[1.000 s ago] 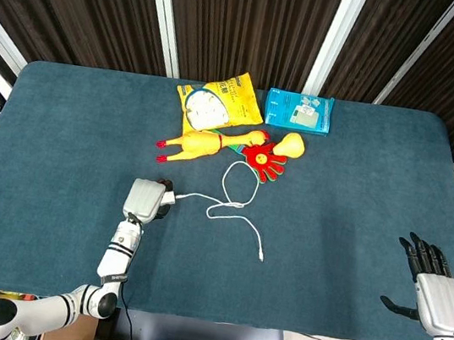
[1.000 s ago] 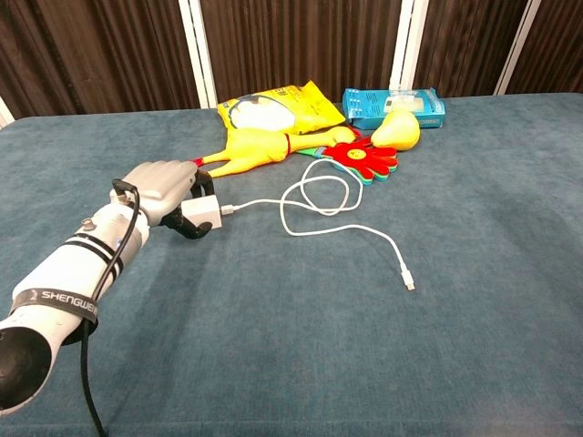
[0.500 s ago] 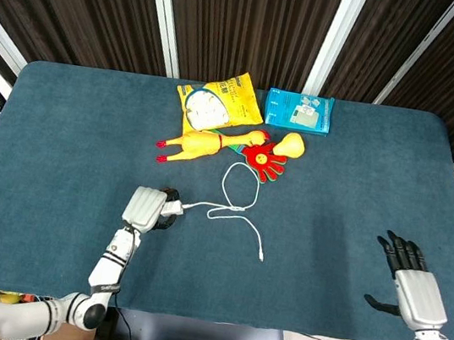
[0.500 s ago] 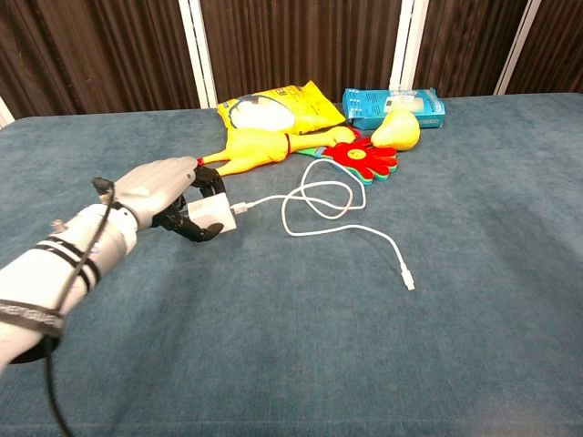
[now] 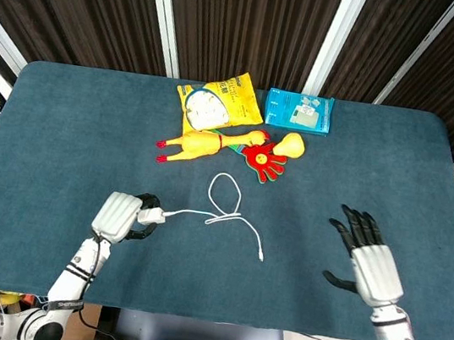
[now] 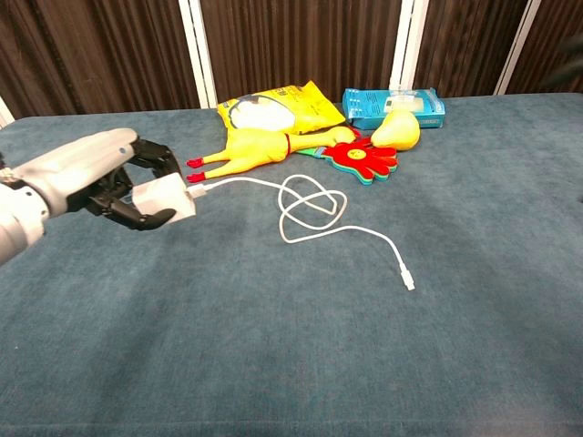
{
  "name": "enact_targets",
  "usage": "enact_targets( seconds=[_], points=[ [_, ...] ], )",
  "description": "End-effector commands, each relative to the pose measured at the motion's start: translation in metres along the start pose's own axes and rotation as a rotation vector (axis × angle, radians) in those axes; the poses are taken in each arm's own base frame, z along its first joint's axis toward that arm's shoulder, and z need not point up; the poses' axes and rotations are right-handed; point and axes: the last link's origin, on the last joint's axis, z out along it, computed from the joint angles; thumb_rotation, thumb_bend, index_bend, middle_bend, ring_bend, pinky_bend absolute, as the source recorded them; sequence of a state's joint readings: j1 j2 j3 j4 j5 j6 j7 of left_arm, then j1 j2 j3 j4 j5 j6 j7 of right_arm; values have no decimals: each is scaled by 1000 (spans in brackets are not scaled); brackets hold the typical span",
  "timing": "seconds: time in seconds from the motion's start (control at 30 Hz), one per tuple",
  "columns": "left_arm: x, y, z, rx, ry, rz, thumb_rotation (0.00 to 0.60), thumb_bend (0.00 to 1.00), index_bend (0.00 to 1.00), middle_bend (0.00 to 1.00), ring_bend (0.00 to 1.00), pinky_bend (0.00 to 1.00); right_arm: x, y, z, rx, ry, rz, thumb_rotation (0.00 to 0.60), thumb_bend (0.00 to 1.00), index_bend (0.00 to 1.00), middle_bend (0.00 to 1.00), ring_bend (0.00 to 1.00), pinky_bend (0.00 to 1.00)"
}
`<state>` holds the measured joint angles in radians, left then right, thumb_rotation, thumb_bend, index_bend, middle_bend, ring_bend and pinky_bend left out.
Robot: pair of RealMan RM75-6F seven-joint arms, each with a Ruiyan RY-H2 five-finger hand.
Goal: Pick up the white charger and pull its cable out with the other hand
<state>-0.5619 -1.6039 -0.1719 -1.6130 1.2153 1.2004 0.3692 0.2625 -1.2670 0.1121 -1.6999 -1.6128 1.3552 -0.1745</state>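
My left hand (image 5: pixel 120 216) (image 6: pixel 107 177) grips the white charger (image 6: pixel 165 198) (image 5: pixel 150 215), lifted off the blue table (image 5: pixel 62 128) at the front left. The white cable (image 5: pixel 224 204) (image 6: pixel 314 211) is still plugged into the charger. It runs right, loops on the cloth and ends in a loose plug (image 6: pixel 408 281) (image 5: pixel 259 255). My right hand (image 5: pixel 369 261) hovers open at the front right, fingers spread, well apart from the cable. It barely shows in the chest view.
At the back middle lie a yellow snack bag (image 5: pixel 217 104), a rubber chicken (image 5: pixel 203 143), a red hand-shaped toy (image 5: pixel 264 159) with a yellow bulb (image 5: pixel 292 145), and a blue box (image 5: pixel 299 110).
My left hand has lifted the charger and drawn it back to the left, dragging the cable loop along. My right hand has come up and moved inward over the table.
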Motion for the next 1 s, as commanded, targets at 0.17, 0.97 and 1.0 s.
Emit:
enact_targets(
  seconds=[0.17,0.97,1.0],
  points=[
    [9,-3,-9,0,19,-7,600,608,716,782,1000,1000,-28,-87,89,135,24,71,600,275,446,2,0,0],
    [11,21,-15,-45,36,6,600,612,715,785,1000,1000,-78,-190,141,232,-115,290,600,435,584,67,0,0],
    [11,22,-15,-45,36,8,600,611,715,785,1000,1000,-78,-192,142,233,-112,289,600,438,585,69,0,0]
  ],
)
